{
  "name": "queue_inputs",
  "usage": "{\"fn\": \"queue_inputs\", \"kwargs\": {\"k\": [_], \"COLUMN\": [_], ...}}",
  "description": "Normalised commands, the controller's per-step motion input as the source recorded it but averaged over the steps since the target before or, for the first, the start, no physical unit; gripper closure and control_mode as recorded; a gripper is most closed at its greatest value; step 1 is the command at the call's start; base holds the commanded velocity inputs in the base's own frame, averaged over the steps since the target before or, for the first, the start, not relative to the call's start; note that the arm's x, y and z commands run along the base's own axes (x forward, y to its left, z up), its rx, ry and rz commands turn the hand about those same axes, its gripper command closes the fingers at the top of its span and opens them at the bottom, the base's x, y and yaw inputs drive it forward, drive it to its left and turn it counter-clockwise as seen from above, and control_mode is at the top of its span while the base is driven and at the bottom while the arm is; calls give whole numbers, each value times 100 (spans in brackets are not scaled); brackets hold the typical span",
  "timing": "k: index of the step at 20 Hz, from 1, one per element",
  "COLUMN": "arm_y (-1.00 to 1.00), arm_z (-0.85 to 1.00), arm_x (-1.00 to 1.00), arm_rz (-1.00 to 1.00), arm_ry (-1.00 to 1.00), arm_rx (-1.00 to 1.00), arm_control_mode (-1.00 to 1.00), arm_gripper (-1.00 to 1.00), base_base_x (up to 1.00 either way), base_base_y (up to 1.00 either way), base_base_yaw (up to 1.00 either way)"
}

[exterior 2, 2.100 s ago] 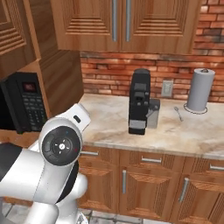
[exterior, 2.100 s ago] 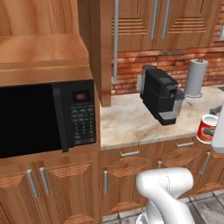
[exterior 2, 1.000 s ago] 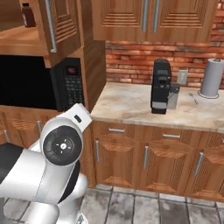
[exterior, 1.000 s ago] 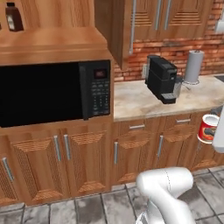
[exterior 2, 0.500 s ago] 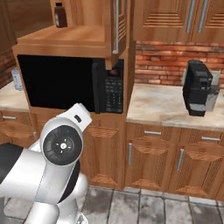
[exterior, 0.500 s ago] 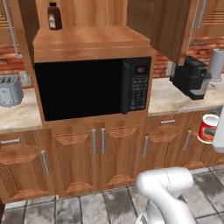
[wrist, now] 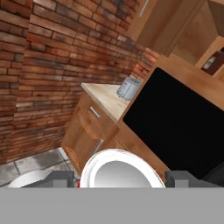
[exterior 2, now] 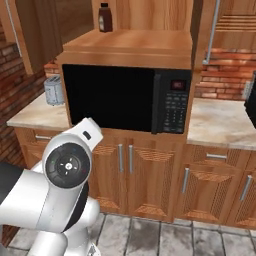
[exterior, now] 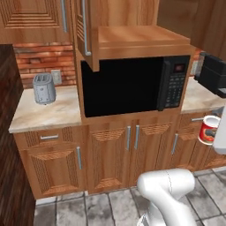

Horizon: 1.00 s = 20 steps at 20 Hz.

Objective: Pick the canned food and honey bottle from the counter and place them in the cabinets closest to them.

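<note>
Two small dark finger tips of the pincer (wrist: 121, 177) stand on either side of the canned food (wrist: 122, 168), a small short red can whose silvery, pale-rimmed top sits between them in the hand view; the pincer is closed around it. From the left base view the same canned food (exterior: 208, 130) hangs in the air at the right edge, in front of the wooden base cupboards (exterior: 119, 154) and clear of the tabletop.

Behind it runs the beige, brown-veined marble-look tabletop (exterior: 48, 112), broken in the middle by a large black microwave (exterior: 132, 86) set in a wooden housing. A silver toaster (exterior: 44, 88) stands on the left stretch of tabletop, below a white wall socket (exterior: 56, 77) on the red brick wall (exterior: 39, 59). A black coffee machine (exterior: 214, 75) stands on the right stretch. The floor (exterior: 88, 207) is grey stone tile.

Warm brown wooden wall cabinets (exterior: 31, 20) with long silver bar handles hang above. The compartment over the microwave is open, its plain wooden shelf (exterior 2: 130, 42) carrying a squarish dark-brown bottle with a black cap (exterior 2: 104, 17) near the back left.

The right base view shows that bottle, which the left base view cuts off; the hand view catches it tilted at the upper right (wrist: 214, 63), with the toaster (wrist: 128, 87) and the brick wall (wrist: 52, 57) at left.
</note>
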Motion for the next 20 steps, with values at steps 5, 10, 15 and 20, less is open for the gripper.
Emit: {"fn": "queue_inputs", "kwargs": {"k": [5,10,15,20], "arm_y": [0,0,0,0], "arm_z": [0,0,0,0], "arm_x": [0,0,0,0], "arm_rz": [0,0,0,0], "arm_ry": [0,0,0,0], "arm_rx": [0,0,0,0], "arm_control_mode": [100,100,100,100], "arm_gripper": [100,100,100,100], "base_base_x": [-1,2,31,38], "base_base_y": [2,0,14,23], "base_base_yaw": [0,0,0,0]}}
